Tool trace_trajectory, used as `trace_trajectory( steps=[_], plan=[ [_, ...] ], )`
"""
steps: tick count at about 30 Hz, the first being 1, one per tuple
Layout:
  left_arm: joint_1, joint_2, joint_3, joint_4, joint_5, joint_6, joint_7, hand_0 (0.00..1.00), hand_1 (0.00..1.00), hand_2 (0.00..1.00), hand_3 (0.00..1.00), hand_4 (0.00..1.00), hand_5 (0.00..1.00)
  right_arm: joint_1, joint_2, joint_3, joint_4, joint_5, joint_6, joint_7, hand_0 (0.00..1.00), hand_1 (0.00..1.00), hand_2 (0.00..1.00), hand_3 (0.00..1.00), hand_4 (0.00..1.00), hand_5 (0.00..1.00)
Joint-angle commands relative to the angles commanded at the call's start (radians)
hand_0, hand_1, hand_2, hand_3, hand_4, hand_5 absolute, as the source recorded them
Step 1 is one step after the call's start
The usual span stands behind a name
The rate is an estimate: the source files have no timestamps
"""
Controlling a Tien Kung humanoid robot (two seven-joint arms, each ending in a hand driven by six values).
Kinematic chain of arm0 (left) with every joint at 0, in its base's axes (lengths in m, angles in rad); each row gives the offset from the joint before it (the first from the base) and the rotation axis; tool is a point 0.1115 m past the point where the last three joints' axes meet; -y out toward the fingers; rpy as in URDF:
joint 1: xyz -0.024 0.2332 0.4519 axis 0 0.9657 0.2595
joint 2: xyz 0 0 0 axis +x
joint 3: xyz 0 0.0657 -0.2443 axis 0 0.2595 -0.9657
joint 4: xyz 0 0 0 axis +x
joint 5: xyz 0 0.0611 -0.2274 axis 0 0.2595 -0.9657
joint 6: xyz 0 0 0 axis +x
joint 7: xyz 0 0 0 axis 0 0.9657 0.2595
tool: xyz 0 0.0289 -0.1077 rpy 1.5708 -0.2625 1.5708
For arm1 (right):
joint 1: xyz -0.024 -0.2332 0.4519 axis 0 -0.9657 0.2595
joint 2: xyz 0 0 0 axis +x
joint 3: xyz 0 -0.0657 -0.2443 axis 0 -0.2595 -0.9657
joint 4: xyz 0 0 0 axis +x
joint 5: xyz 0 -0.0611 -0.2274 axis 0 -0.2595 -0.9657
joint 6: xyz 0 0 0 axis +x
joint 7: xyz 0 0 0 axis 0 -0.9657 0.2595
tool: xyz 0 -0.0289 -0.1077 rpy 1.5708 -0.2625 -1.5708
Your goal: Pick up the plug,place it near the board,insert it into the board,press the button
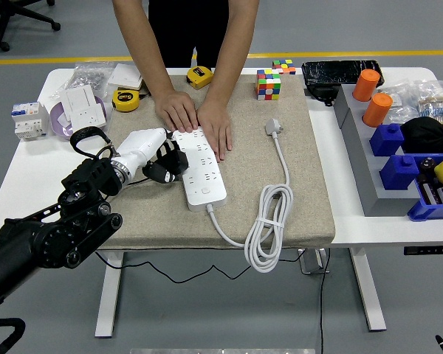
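One arm works here: the left hand (165, 161), fingers curled round what looks like a dark plug (161, 171), sits at the left edge of the white board (201, 165) on the padded worktop (295, 199), so pickup and approach look done while insertion seems unfinished and the button untouched. A person's hands (198, 122) press down the board's far end. Whether any prongs have entered a socket is hidden by the fingers, but I can make out the button near the cable end.

A Rubik's cube (268, 84) sits on the beige mat (310, 177), two orange cylinders (372, 97) stand far right
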Motion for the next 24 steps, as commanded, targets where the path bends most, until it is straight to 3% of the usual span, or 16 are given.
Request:
trace_trajectory(
  steps=[24],
  plan=[
    [-0.017,-0.011,0.009,0.005,0.005,0.001,-0.002,0.454,0.344,0.319,0.415,0.717,0.002,0.001,-0.001,0.003,0.000,-0.003,-0.001,-0.001,0.959,0.845,0.779,0.787,0.998,0.998]
  ],
)
